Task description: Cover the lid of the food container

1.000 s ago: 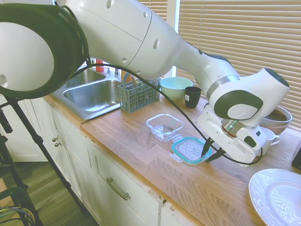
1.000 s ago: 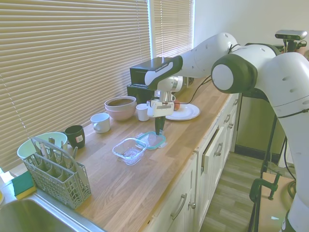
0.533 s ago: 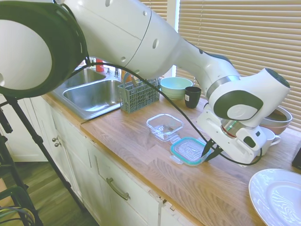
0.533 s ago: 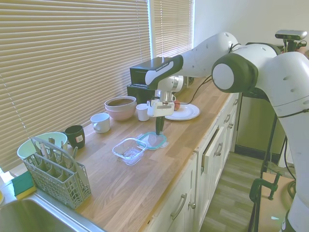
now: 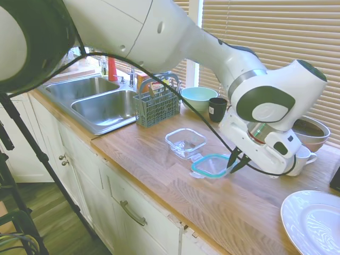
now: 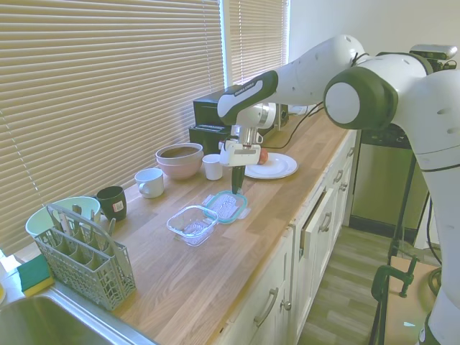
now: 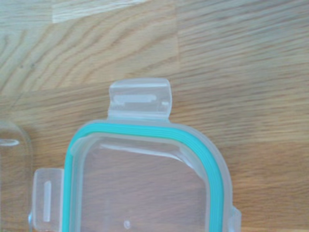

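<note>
The lid (image 5: 209,166) is clear with a teal rim seal, and it hangs tilted just above the wooden counter (image 5: 175,186). My gripper (image 5: 237,161) is shut on its far edge. From the other side the lid (image 6: 228,206) hangs below the gripper (image 6: 236,191). The food container (image 5: 186,142), small, clear and open, stands on the counter close beside the lid, toward the sink; it also shows as the food container (image 6: 192,223). In the wrist view the lid (image 7: 145,183) takes up the lower middle of the frame, with a snap tab over wood and the container's rim (image 7: 14,159) at one edge.
A grey cutlery basket (image 5: 156,106) and steel sink (image 5: 103,106) lie beyond the container. A mint bowl (image 5: 198,98) and black cup (image 5: 217,109) stand by the blinds. A brown-filled bowl (image 5: 313,133), a white mug (image 5: 304,154) and a white plate (image 5: 313,220) are behind the arm.
The gripper has risen with the lid in it, so the lid has come off the counter and now hangs tilted. The container has not moved.
</note>
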`<act>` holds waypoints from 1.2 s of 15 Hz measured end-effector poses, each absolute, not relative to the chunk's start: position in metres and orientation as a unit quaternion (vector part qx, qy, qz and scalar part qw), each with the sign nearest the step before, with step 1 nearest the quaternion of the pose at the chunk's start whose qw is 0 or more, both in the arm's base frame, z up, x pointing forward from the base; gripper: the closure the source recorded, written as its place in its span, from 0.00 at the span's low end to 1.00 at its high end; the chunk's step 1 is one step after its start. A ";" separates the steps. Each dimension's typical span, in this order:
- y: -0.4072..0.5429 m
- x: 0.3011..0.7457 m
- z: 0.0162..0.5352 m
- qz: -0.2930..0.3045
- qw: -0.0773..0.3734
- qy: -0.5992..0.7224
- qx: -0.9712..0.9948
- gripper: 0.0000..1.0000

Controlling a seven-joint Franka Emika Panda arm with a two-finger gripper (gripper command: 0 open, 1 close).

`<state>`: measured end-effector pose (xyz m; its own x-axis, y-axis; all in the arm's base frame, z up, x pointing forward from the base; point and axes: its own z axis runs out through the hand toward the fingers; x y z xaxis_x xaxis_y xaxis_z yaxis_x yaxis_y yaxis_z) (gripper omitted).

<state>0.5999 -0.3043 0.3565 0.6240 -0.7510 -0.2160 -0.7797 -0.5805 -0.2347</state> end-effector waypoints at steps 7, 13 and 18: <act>-0.268 0.581 0.416 0.018 0.151 0.418 -0.896 1.00; -0.236 0.578 0.449 0.006 0.142 0.412 -0.900 1.00; -0.208 0.580 0.464 0.003 0.134 0.405 -0.904 1.00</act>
